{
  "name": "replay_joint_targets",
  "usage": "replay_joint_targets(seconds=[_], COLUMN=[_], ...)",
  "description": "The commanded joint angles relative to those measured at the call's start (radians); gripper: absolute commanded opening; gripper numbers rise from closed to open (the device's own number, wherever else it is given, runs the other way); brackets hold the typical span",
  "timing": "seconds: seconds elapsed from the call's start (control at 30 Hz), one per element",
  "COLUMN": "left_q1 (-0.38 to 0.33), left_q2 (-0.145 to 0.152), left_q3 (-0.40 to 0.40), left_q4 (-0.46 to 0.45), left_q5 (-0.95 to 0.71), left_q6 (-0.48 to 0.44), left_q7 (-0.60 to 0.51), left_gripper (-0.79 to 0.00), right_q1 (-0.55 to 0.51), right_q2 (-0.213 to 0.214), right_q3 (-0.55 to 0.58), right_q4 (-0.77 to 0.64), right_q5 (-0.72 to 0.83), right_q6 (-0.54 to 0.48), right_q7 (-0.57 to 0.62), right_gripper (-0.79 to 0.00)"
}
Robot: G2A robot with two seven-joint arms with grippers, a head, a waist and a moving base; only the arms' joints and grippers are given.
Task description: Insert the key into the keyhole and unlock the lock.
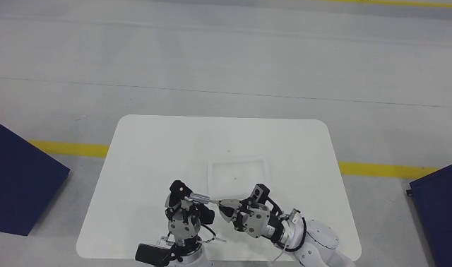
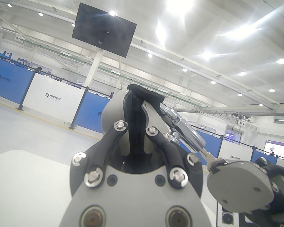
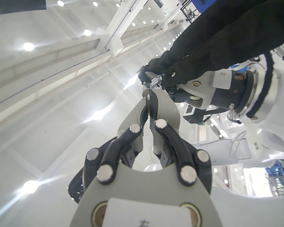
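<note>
In the top view there is one white table with rounded corners [image 1: 141, 161]. On it lies one shallow white square tray [image 1: 239, 159], near the middle. Two grippers are above the near part of the table, close to each other. The left gripper [image 1: 185, 195] has its fingers pressed on the black fabric sleeve of one shiny silver metal padlock [image 1: 200, 197], which is held in the air and points sideways toward the other arm. The right gripper [image 1: 227, 208] is just beside the free end of the padlock. One yellow line [image 1: 70, 148] runs across the grey floor behind the table.

In the left wrist view the left gripper's two fingers are closed narrowly on one end of the padlock, and the body of the padlock goes out slanted from them. One small metal key [image 2: 208, 157] is at the free end of the padlock. Its blade touches this end at the keyhole, but how deep it sits I cannot tell. The head of the key is between the grey fingers of the right gripper. One dark screen [image 2: 104, 32] hangs under the ceiling.

In the right wrist view the right gripper's two fingers are pinched narrowly on the flat round head of the key. Just past it, the left gripper's grey fingers hold the padlock's black fabric sleeve.
</note>
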Motion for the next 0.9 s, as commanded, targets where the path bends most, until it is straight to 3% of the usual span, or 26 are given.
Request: replay_joint_targets(seconds=[0.0,0.43,0.77,0.8,0.83,0.87], left_q1=[0.001,0.006,0.011,0.011,0.012,0.013], left_q2=[-0.001,-0.009,-0.014,-0.015,-0.015,-0.016], left_q3=[-0.001,-0.01,-0.018,-0.018,-0.019,-0.02], left_q4=[-0.001,0.0,0.001,0.001,0.001,0.0], left_q5=[0.003,0.027,0.036,0.036,0.033,0.03], left_q6=[-0.002,-0.009,-0.015,-0.016,-0.016,-0.017], left_q7=[-0.001,-0.007,-0.01,-0.01,-0.01,-0.01], left_gripper=[-0.785,-0.785,-0.785,-0.785,-0.785,-0.785], right_q1=[0.006,0.022,0.028,0.029,0.029,0.029], right_q2=[0.0,0.0,0.003,0.004,0.005,0.005], right_q3=[0.006,0.038,0.049,0.048,0.047,0.046], right_q4=[-0.001,0.004,-0.009,-0.009,-0.012,-0.015], right_q5=[0.042,0.297,0.297,0.288,0.274,0.256], right_q6=[0.049,0.286,0.297,0.296,0.294,0.285], right_q7=[-0.014,-0.126,-0.159,-0.158,-0.156,-0.153], right_gripper=[-0.785,-0.785,-0.785,-0.539,0.0,0.0])
